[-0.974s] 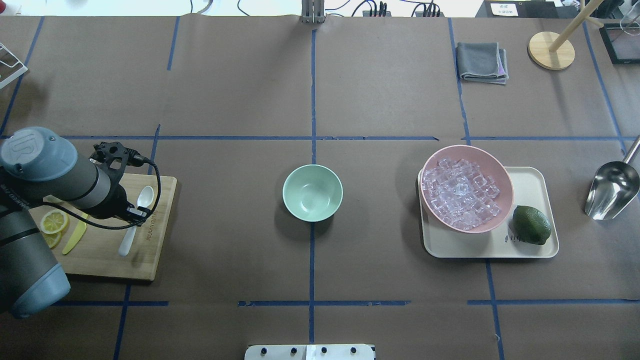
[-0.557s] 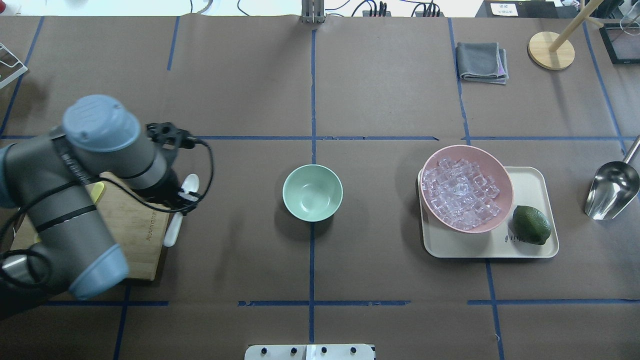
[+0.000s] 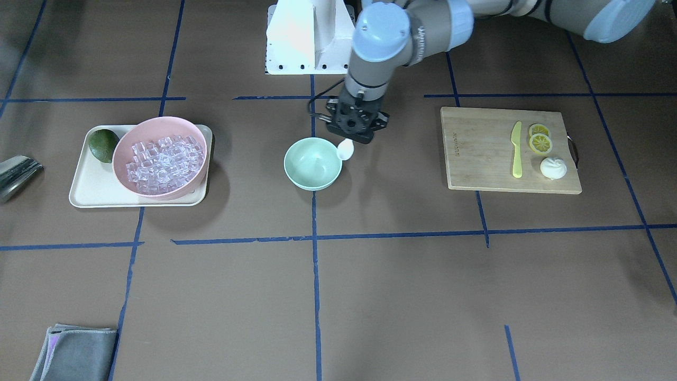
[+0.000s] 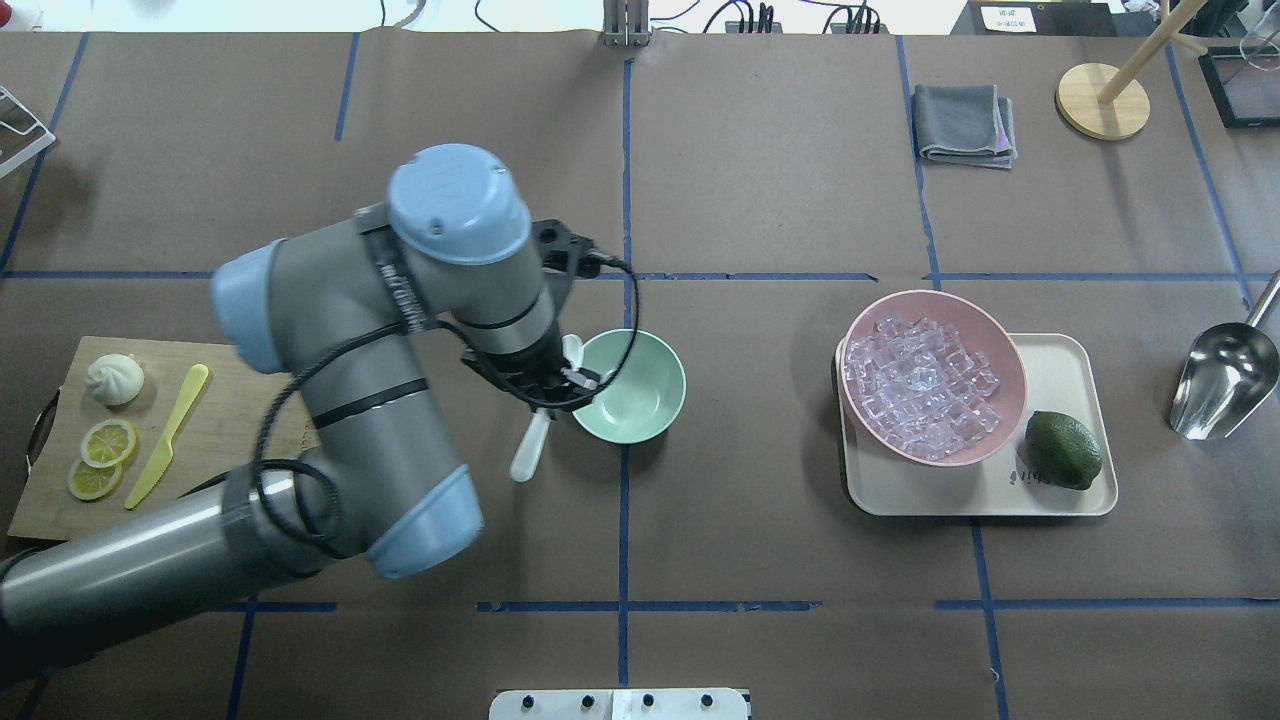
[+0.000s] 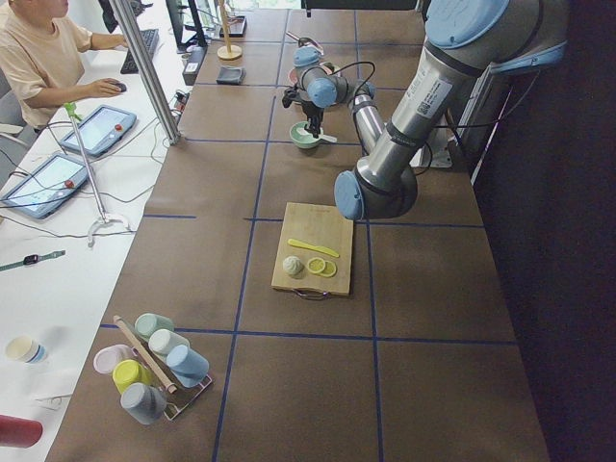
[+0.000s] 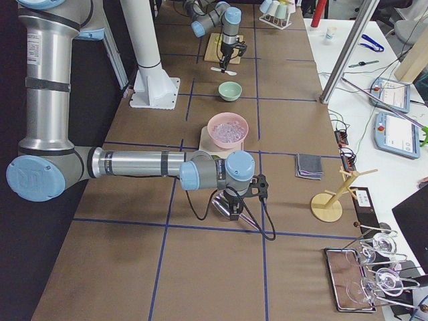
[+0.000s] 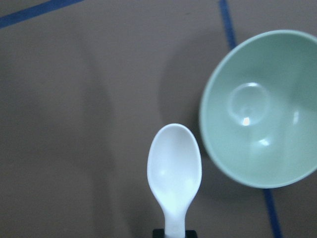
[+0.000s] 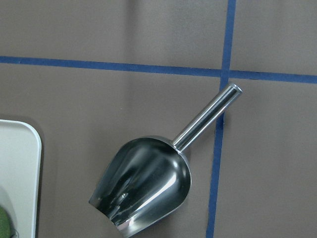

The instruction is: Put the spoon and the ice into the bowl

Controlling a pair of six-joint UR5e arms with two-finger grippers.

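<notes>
Left gripper (image 4: 548,388): jaws closed on the handle of the white plastic spoon (image 7: 174,171), held clear of the table. The scoop points away from the robot and the handle runs back toward it. In the wrist view the scoop sits just beside the rim of the mint-green bowl (image 4: 640,395), on the bowl's robot-left side and not over its hollow. In the front-facing view it overlaps that rim edge. The bowl stands on the brown table cover over one of the blue tape lines.

Ice (image 4: 920,385): clear cubes heaped in the pink bowl (image 4: 1005,345), well apart from the mint-green bowl on the robot's right. The pink bowl rests on a cream tray (image 4: 1060,495), with a dark green avocado (image 4: 1062,450) just beside it on the same tray.

Right gripper (image 6: 235,198): positioned above a steel scoop (image 8: 143,188) lying on the table beyond the tray. Only the side view shows this gripper, so I cannot tell how its jaws stand.

On the robot's far left, a wooden cutting board (image 4: 250,440) carries a yellow-green knife (image 4: 165,435), lemon slices (image 4: 108,442) and a white bun (image 4: 113,380)
</notes>
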